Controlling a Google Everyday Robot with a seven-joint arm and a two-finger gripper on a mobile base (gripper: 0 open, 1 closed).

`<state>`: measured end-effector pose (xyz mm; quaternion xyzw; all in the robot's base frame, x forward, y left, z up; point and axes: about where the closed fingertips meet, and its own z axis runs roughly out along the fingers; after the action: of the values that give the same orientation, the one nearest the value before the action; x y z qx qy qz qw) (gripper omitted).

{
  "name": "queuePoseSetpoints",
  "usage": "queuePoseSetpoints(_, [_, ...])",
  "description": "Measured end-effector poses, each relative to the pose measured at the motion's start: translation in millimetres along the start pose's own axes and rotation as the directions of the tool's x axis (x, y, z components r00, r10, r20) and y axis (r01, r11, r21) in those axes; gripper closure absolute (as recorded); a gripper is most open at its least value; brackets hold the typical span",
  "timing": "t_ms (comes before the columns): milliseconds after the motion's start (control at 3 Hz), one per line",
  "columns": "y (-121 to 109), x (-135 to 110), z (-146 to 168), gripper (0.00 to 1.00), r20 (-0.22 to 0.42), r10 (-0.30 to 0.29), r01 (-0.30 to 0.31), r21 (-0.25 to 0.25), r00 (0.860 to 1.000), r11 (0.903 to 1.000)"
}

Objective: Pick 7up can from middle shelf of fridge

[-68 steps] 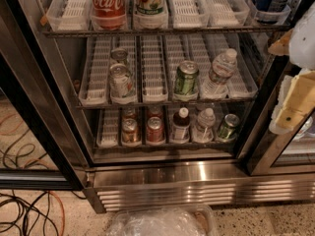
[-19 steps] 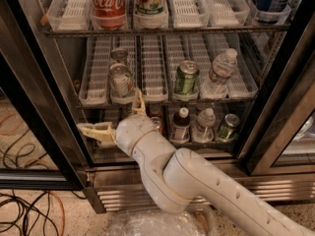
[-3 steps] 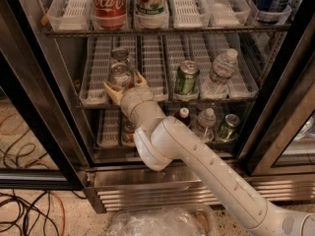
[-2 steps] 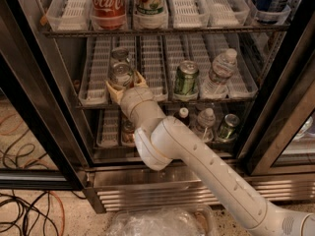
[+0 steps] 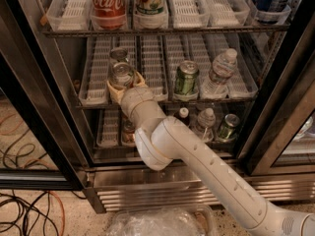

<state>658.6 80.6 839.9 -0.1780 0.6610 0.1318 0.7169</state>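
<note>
The 7up can (image 5: 121, 74), silvery with a shiny lid, stands in a left lane of the middle shelf (image 5: 152, 65) of the fridge (image 5: 162, 183). A second silvery can (image 5: 118, 54) stands right behind it. My gripper (image 5: 125, 82) reaches into the shelf from below and in front. Its tan fingers (image 5: 112, 87) hug the can's lower sides, one on each side, shut on it. The can stands upright on its white tray. My white arm (image 5: 197, 161) hides part of the bottom shelf.
A green can (image 5: 186, 77) and a water bottle (image 5: 219, 73) stand to the right on the same shelf. A Coca-Cola bottle (image 5: 107, 4) sits on the rack above. Cans and bottles (image 5: 216, 124) fill the bottom shelf. Black door frames (image 5: 283, 102) flank the opening. Cables (image 5: 24, 210) lie on the floor at left.
Over the last second almost nothing has moved: the gripper stays around the 7up can. Earlier it was lower and left, outside the shelf, fingers spread wide.
</note>
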Motion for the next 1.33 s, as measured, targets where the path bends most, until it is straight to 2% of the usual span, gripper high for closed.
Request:
queuePoseSetpoints(333, [2,-2,-1,1.00,0.001,-0.005,0.005,-0.002,1.000,1.0000])
queuePoseSetpoints(667, [9,-14,-8,1.00,0.004,-0.030,0.030,-0.016,1.000,0.9994])
queuePoseSetpoints(1333, [18,-56,-20,1.00,0.047,-0.080,0.083,-0.072,0.996,0.9939])
